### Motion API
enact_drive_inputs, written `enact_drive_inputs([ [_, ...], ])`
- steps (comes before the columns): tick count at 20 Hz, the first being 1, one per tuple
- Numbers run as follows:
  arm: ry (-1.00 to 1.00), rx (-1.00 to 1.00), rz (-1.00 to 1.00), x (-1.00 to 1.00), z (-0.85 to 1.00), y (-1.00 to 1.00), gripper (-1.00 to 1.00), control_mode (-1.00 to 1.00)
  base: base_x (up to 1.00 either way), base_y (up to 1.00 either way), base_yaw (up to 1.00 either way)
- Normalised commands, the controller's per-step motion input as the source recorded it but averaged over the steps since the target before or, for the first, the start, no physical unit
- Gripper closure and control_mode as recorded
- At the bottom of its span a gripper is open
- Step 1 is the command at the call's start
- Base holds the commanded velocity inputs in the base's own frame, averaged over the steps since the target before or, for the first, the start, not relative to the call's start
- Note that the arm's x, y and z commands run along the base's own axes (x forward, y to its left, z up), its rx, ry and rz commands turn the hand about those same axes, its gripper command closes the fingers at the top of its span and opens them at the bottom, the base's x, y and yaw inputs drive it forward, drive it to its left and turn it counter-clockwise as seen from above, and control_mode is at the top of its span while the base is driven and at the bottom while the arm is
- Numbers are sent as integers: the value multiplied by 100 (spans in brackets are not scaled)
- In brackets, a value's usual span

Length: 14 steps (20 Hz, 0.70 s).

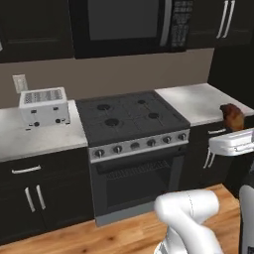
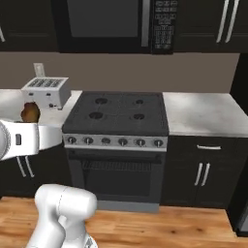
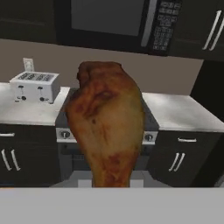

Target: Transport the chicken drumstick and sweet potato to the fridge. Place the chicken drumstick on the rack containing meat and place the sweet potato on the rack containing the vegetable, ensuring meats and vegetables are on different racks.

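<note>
1. Item held: chicken drumstick [image 3: 107,122], meaty end up, bone end down between my fingers, which I judge closed on it though the tips are hidden.
2. Location: carried in the air before the stove [image 1: 131,116], toaster [image 1: 44,106] on the tabletop [image 2: 203,114] alongside.
3. Step: transport to fridge, I judge.
4. Next: drive the base until the fridge comes into sight.

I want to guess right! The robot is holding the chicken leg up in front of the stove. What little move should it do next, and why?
Probably turn the base away to look for the fridge. The chicken drumstick is already up in the gripper, and ahead are just the stove, toaster and microwave.
</note>
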Motion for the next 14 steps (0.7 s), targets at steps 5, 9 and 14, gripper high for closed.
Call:
enact_drive_inputs([
  [5,0,0,0,0,0,0,100,100,99,-100,0],
  [9,0,0,0,0,0,0,100,100,25,-100,0],
  [14,0,0,0,0,0,0,100,100,-47,-100,-5],
])
